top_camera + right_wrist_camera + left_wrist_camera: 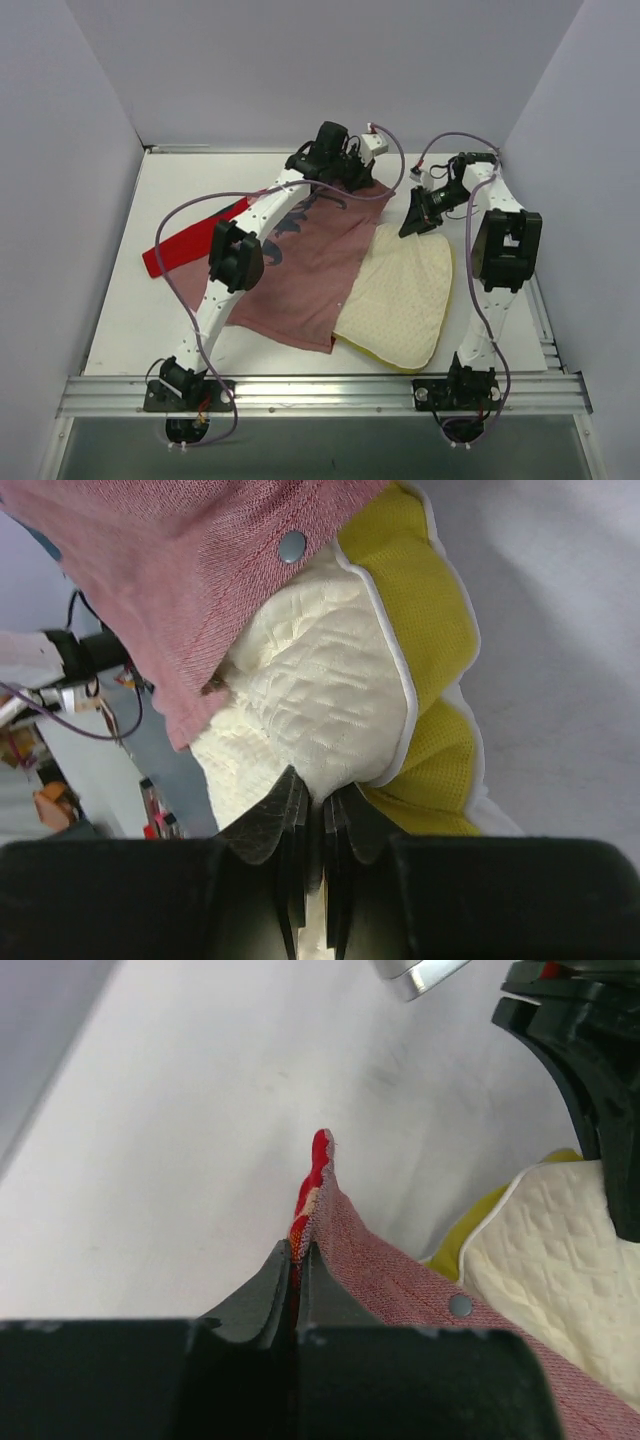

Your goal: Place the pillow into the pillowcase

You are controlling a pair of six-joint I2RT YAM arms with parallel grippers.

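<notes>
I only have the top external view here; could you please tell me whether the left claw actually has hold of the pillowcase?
Observer: Yes. The left wrist view shows the left claw shut on the edge of the pillowcase, with the fabric pinched between both fingers.
Operator: Thank you. And what about the right side?
Observer: The right wrist view shows the right claw shut on a cream corner of the pillow, just beside its yellow band.

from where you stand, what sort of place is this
Probably a robot test cell, not a home: plain pale walls box in a white table, and the cabled left arm and right arm are bolted to a metal rail at its near edge.
</notes>
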